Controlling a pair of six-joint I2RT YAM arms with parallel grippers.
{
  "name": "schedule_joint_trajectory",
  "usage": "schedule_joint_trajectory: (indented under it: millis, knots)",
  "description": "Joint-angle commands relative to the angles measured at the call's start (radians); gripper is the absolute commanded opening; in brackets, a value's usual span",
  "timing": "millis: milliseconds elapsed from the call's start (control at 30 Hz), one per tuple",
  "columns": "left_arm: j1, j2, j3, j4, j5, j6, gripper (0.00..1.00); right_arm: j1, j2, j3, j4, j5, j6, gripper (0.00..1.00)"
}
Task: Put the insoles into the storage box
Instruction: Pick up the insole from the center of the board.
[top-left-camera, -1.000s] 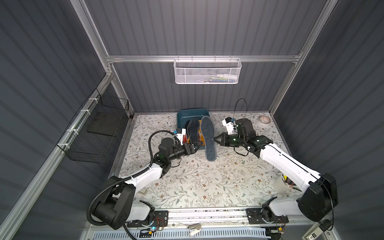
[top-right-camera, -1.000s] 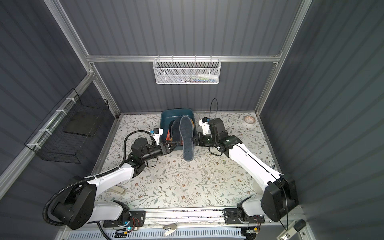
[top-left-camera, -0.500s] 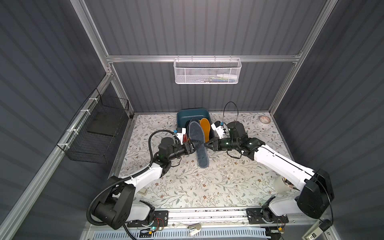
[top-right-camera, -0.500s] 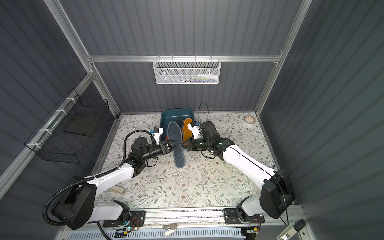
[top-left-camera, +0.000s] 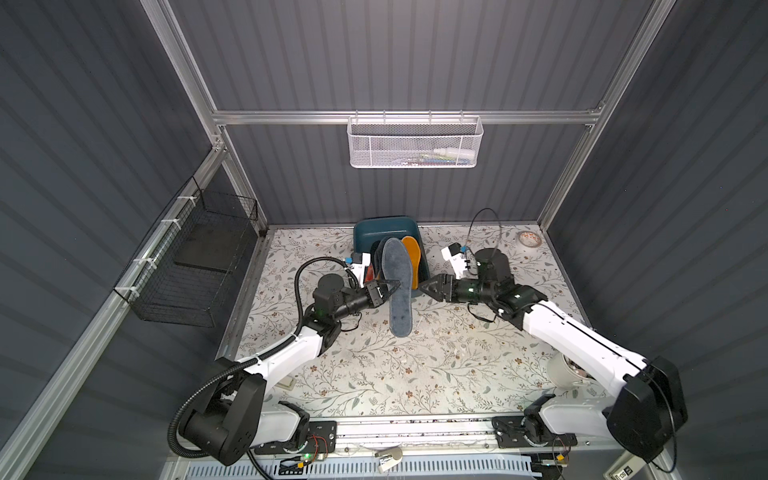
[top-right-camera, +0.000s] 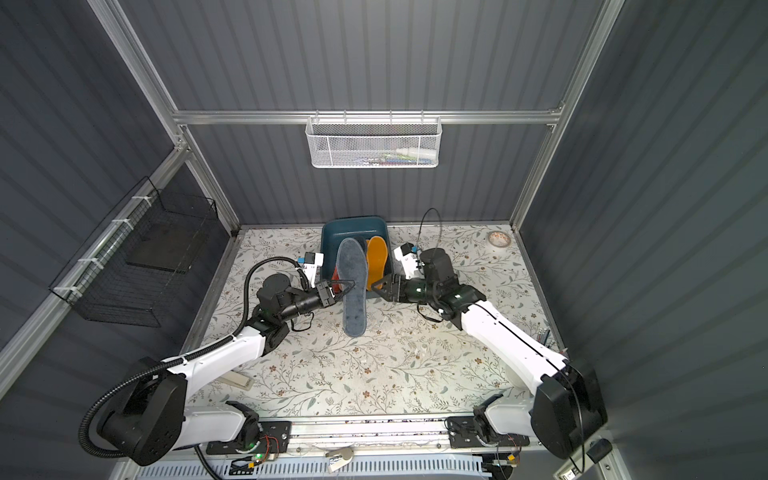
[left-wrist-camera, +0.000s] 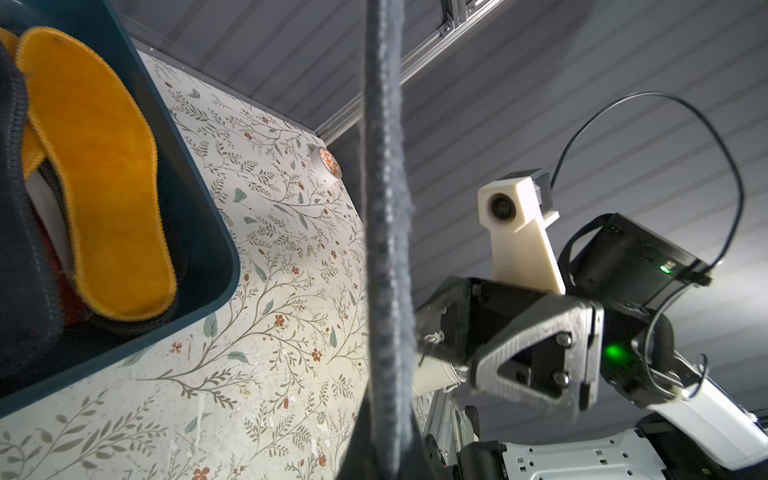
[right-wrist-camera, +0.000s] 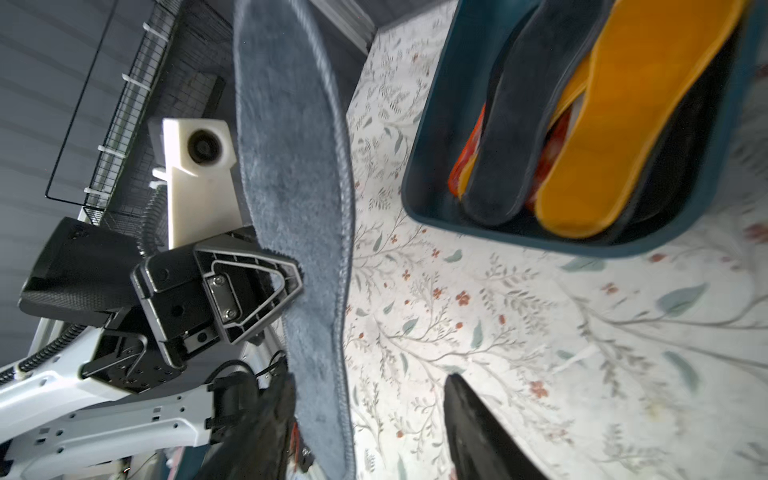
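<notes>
A fuzzy grey-blue insole (top-left-camera: 398, 291) (top-right-camera: 352, 291) hangs lengthways above the table, its far end over the front of the teal storage box (top-left-camera: 384, 222) (top-right-camera: 353, 222). My left gripper (top-left-camera: 391, 286) (top-right-camera: 348, 286) is shut on its left edge; in the left wrist view the insole (left-wrist-camera: 384, 208) shows edge-on between the jaws. My right gripper (top-left-camera: 424, 286) (top-right-camera: 376, 286) (right-wrist-camera: 370, 378) stands open just right of the insole (right-wrist-camera: 295, 166), apart from it. In the storage box (right-wrist-camera: 419, 166) lie an orange-yellow insole (top-left-camera: 412, 253) (right-wrist-camera: 623, 124), a dark one (right-wrist-camera: 519, 124) and a red-orange one (right-wrist-camera: 467, 166).
A white mesh basket (top-left-camera: 415, 141) hangs on the back wall and a black wire basket (top-left-camera: 195, 257) on the left wall. A tape roll (top-left-camera: 528, 239) lies at the back right corner. A white cup (top-left-camera: 561, 370) stands under the right arm.
The right gripper carried the grey-blue insole leftward to the left gripper, which shut on it. The right gripper then opened and drew back to the right.
</notes>
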Motion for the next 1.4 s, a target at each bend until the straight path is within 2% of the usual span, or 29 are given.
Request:
schedule_joint_trajectory:
  millis: [0, 233, 400, 467, 667, 767, 800, 867, 900, 933, 967, 1000, 1033, 1100, 1200, 1367]
  knots:
    - [0.007, -0.009, 0.043, 0.044, 0.099, 0.018, 0.0, -0.009, -0.044, -0.027, 0.119, -0.057, -0.015, 0.63]
    - [0.007, -0.005, 0.059, 0.043, 0.143, 0.02, 0.0, -0.007, 0.031, -0.056, 0.299, -0.143, 0.091, 0.62]
    - [0.007, 0.006, 0.063, 0.035, 0.156, 0.021, 0.0, 0.008, 0.089, -0.037, 0.383, -0.17, 0.139, 0.56]
    - [0.007, 0.01, 0.064, 0.035, 0.158, 0.021, 0.0, 0.018, 0.108, -0.025, 0.393, -0.176, 0.148, 0.48]
    - [0.007, 0.007, 0.076, -0.009, 0.141, 0.046, 0.0, 0.031, 0.133, -0.019, 0.426, -0.196, 0.182, 0.15]
    - [0.007, 0.004, 0.084, -0.044, 0.129, 0.063, 0.01, 0.031, 0.134, -0.017, 0.427, -0.198, 0.186, 0.01]
    - [0.007, 0.004, 0.09, -0.058, 0.125, 0.071, 0.03, 0.031, 0.131, -0.016, 0.426, -0.197, 0.186, 0.0]
    - [0.007, 0.003, 0.098, -0.087, 0.118, 0.082, 0.09, 0.031, 0.13, -0.007, 0.406, -0.19, 0.176, 0.0]
    - [0.007, 0.001, 0.1, -0.096, 0.113, 0.086, 0.18, 0.031, 0.129, 0.0, 0.396, -0.182, 0.169, 0.0]
    - [0.007, -0.005, 0.101, -0.106, 0.108, 0.09, 0.4, 0.028, 0.129, 0.01, 0.374, -0.173, 0.155, 0.0]
    - [0.007, -0.012, 0.1, -0.118, 0.098, 0.095, 0.67, 0.024, 0.131, 0.024, 0.351, -0.167, 0.14, 0.0]
    - [0.008, -0.022, 0.103, -0.138, 0.087, 0.104, 0.9, 0.02, 0.134, 0.04, 0.324, -0.163, 0.123, 0.0]
    - [0.007, -0.038, 0.105, -0.169, 0.072, 0.118, 0.99, 0.011, 0.138, 0.061, 0.287, -0.157, 0.106, 0.0]
    - [0.007, -0.079, 0.112, -0.264, 0.027, 0.164, 1.0, -0.014, 0.15, 0.095, 0.233, -0.153, 0.075, 0.0]
    - [0.007, -0.165, 0.129, -0.489, -0.133, 0.257, 1.0, -0.067, 0.191, 0.17, 0.137, -0.161, 0.028, 0.0]
    - [0.006, -0.326, 0.114, -0.84, -0.545, 0.348, 1.0, -0.131, 0.335, 0.339, -0.031, -0.161, -0.061, 0.0]
